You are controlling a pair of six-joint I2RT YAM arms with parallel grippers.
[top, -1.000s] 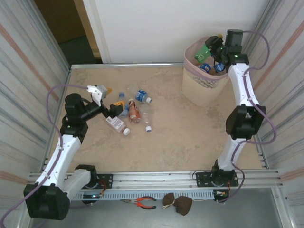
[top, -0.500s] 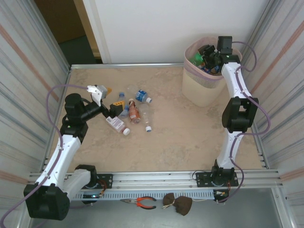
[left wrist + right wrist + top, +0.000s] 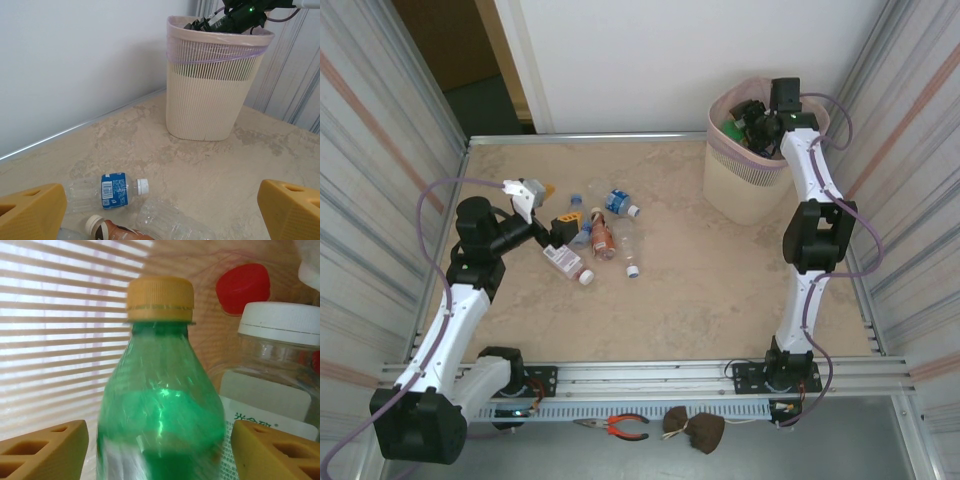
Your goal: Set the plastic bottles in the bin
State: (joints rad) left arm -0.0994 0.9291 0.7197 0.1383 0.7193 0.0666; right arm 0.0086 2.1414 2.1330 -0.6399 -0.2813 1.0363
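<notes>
Where the right arm reaches over the far right corner of the bench [image 3: 720, 290], its tip is down inside the mouth of the bin [image 3: 740, 195], which stands upright close to the back wall. From that wrist, the right end effector [image 3: 160, 445] is open around a green bottle [image 3: 160, 400] with a yellow cap. Its yellow fingers [image 3: 45, 450] stand on either side of the bottle with a thin gap showing on each side, so neither pad touches it. The lower part of the bottle is blurred. Just beside it on the right is a clear bottle with a white cap [image 3: 280, 320] and a pale label. A red cap [image 3: 243, 287] lies behind, against the slatted wall of the bin. Over on the left half of the bench, the left end effector [image 3: 162, 200] is spread wide with nothing held, and it points across the bench towards the bin. The remaining plastic bottles [image 3: 600, 228] lie on their sides in a loose cluster just beside it, well apart from the bin. Among them, the left wrist view shows a clear bottle with a blue label [image 3: 112, 190] and a white cap, and a bare clear bottle [image 3: 170, 222] near it. A brown bottle [image 3: 117, 231] with a white cap is cut off at the lower edge. A pair of red-handled pliers [image 3: 620, 427] rests on the grey surface in front of the front rail.
</notes>
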